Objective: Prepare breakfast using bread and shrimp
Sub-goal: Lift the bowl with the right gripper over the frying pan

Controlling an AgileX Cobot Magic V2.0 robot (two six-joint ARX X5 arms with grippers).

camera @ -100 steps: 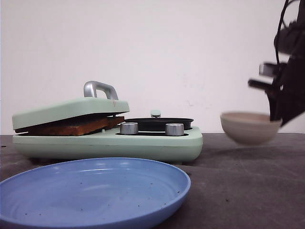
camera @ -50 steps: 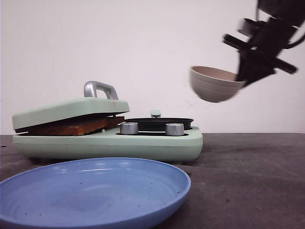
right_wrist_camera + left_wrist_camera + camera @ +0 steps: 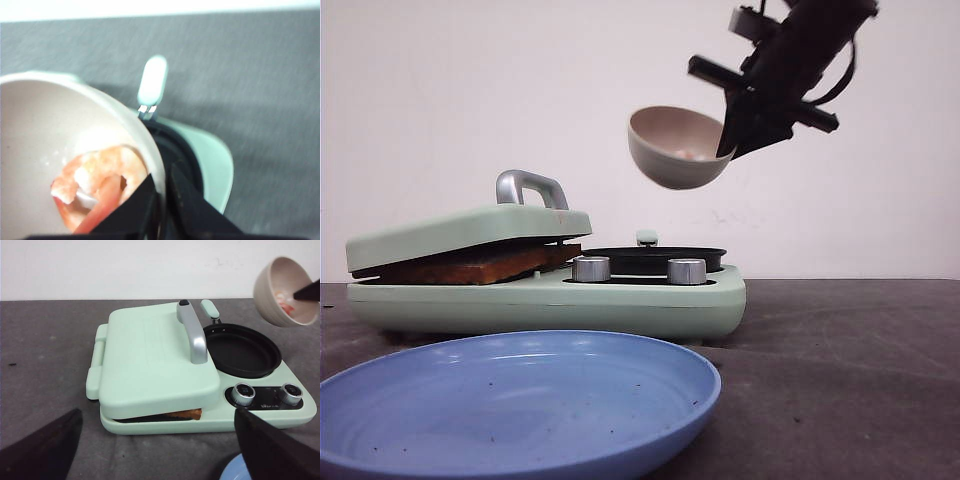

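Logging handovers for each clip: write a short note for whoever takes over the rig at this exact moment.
Right hand: shut on the rim of the bowl, held tilted in the air above the black pan.
Left hand: open, holding nothing, near the breakfast maker.
Shrimp: inside the bowl.
Bread: under the closed press lid, browned edge showing.
Done: bread loaded, bowl lifted over the pan.
Left: tip the shrimp into the pan, cook, then likely serve onto the blue plate.

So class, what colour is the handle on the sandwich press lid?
Silver-grey metal handle on the mint-green lid; clearest in the left wrist view.
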